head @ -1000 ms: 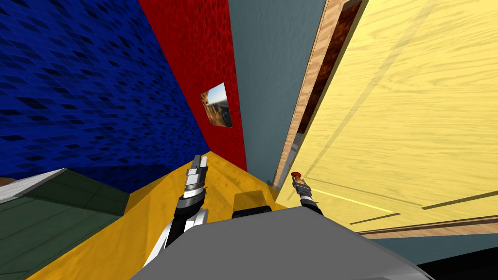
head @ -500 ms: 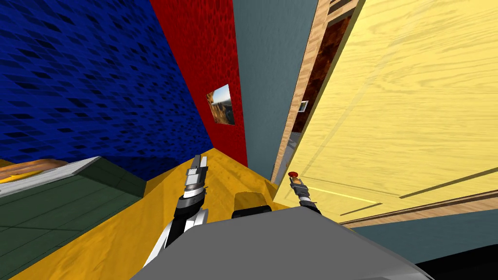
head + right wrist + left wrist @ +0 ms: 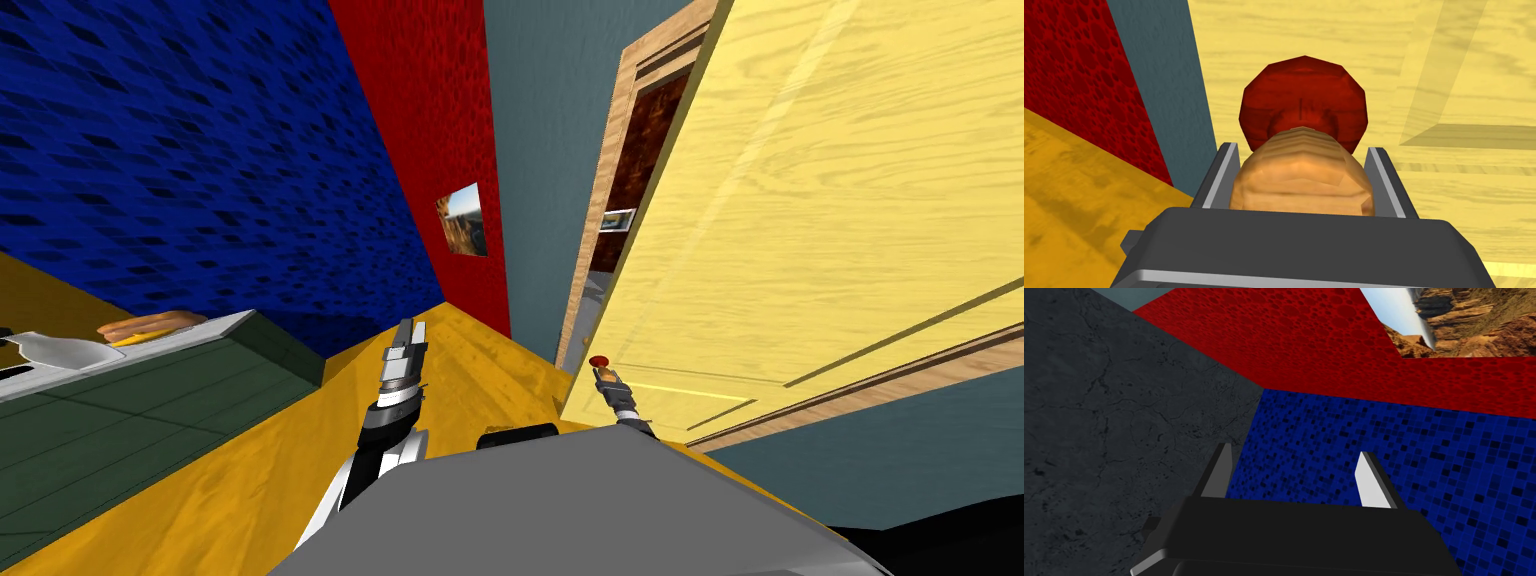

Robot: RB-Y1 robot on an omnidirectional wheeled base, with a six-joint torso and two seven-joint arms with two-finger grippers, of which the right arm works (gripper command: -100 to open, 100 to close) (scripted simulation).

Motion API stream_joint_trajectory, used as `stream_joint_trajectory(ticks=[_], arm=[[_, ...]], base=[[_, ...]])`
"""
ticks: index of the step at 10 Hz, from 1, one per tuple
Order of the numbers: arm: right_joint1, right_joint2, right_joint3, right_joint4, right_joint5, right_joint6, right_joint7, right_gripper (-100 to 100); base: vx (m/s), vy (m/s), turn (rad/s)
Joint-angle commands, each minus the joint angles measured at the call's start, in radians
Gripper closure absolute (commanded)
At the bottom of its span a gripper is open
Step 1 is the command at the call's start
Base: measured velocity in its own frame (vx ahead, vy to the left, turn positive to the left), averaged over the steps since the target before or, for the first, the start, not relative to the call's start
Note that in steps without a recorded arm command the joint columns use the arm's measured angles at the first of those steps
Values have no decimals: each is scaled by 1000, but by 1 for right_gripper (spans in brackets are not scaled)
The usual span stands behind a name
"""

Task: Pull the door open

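Observation:
A pale yellow wooden door [image 3: 840, 220] stands ajar on my right, its free edge swung clear of the tan frame [image 3: 607, 190]. Its knob is a tan wooden bulb [image 3: 1301, 175] on a dark red round base [image 3: 1304, 95]. My right gripper [image 3: 1304, 165] is shut on the tan bulb, a finger pressing each side. In the head view that gripper [image 3: 604, 377] sits at the door's lower left corner, just below the red base [image 3: 599, 361]. My left gripper [image 3: 1294, 478] is open and holds nothing; it hangs over the orange floor [image 3: 400, 345].
Through the gap between door and frame a brown wall with a small picture [image 3: 617, 219] shows. A dark green counter [image 3: 130, 400] with a white dish lies to my left. Blue, red and grey-teal walls meet ahead, the red one bearing a landscape picture [image 3: 463, 222].
The door has swung further towards me with my right gripper still on the knob, and the gap at the frame has widened. My view has turned, bringing more of the green counter in.

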State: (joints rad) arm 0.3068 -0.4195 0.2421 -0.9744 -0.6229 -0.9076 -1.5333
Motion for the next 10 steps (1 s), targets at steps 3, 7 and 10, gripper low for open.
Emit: stream_joint_trajectory(ticks=[3, 7, 10], arm=[[17, -35, 42, 13, 24, -53, -49, 100], [32, -65, 77, 24, 43, -95, -89, 100], [37, -74, 91, 42, 53, -116, -107, 100]], base=[[-261, -34, 162], [-227, -23, 111], [-174, -27, 109]])
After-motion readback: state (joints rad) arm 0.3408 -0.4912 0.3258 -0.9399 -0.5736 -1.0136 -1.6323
